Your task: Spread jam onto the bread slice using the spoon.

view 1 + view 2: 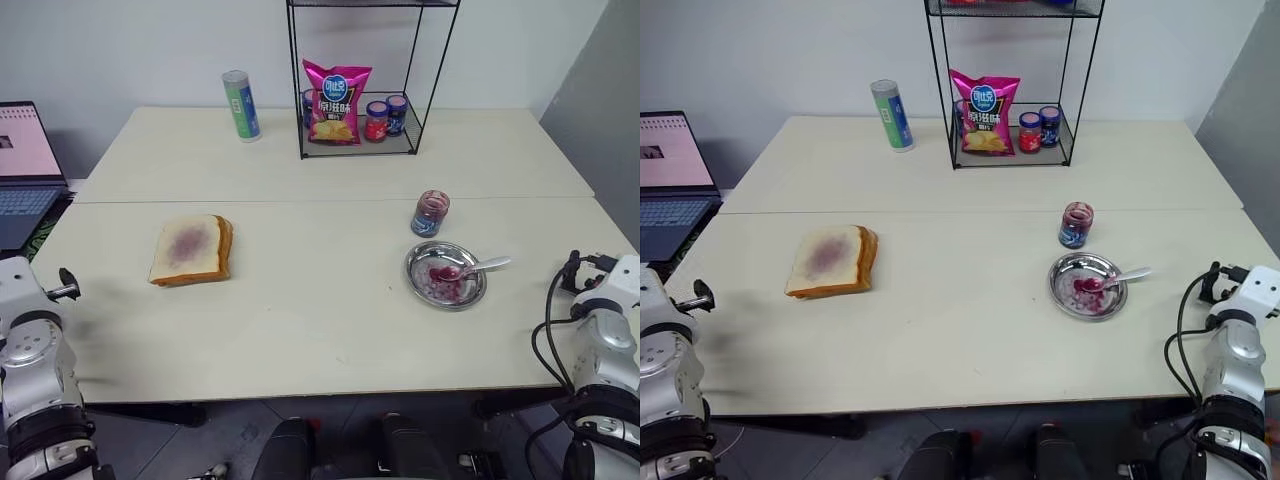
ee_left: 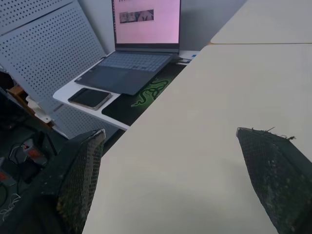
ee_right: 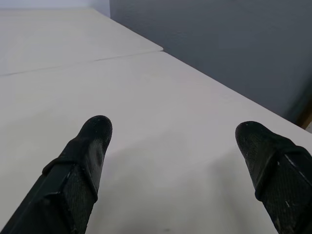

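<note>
- Your bread slice (image 1: pixel 190 249), pale with a purple smear, lies at nine o'clock on the table (image 1: pixel 300 300).
- Spoon (image 1: pixel 470 268) rests in the jam-stained plate (image 1: pixel 445 275) at three o'clock, beside the jam (image 1: pixel 430 213).
- Your left gripper (image 2: pixel 175 170) and right gripper (image 3: pixel 180 161) spread wide, empty.

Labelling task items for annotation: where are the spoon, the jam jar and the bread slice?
spoon (image 1: pixel 478 267): left eye view, on its handle.
jam jar (image 1: pixel 431 213): left eye view, on its glass side.
bread slice (image 1: pixel 186 247): left eye view, on its purple smear.

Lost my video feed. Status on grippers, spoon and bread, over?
Left gripper and right gripper open, empty, at the table's edges. Spoon rests in the plate; bread smeared purple. Nothing in the way.
</note>
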